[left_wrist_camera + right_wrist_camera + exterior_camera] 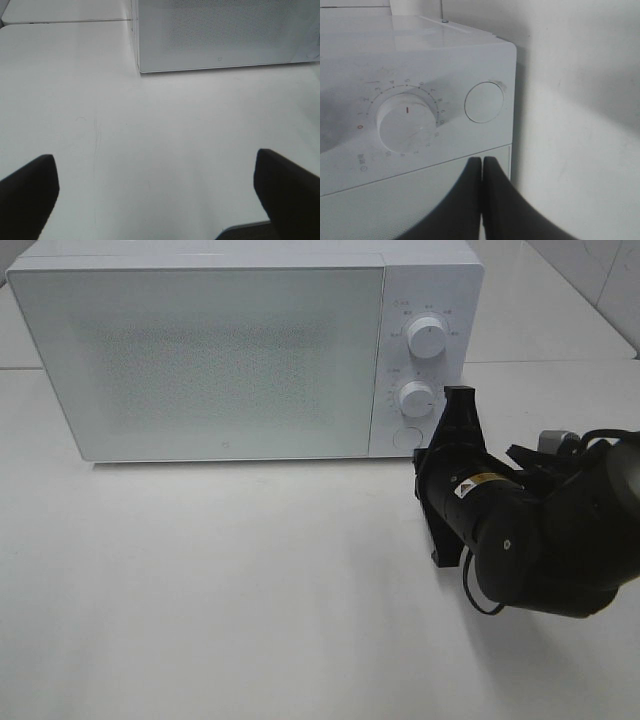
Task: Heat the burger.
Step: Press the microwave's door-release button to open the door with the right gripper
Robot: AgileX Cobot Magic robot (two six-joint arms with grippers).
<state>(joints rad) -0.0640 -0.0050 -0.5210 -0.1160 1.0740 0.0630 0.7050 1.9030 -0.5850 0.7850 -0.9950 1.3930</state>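
Observation:
The burger does not show in any view. The white microwave (200, 350) stands at the back of the table with its door closed, and its frosted door panel (225, 30) hides the inside. My right gripper (459, 394) is shut with nothing between its fingers. It points at the control panel, its tips (482, 160) close to the panel, just beside the lower knob (406, 122) and the round button (484, 102). My left gripper (157, 170) is open over bare table in front of the microwave's left corner, and it holds nothing.
An upper knob (427, 337) sits above the lower knob (416, 398) on the panel, with the round button (406, 437) below them. The white table (250, 590) stretches in front. The bulky black right arm (540, 530) occupies the right side.

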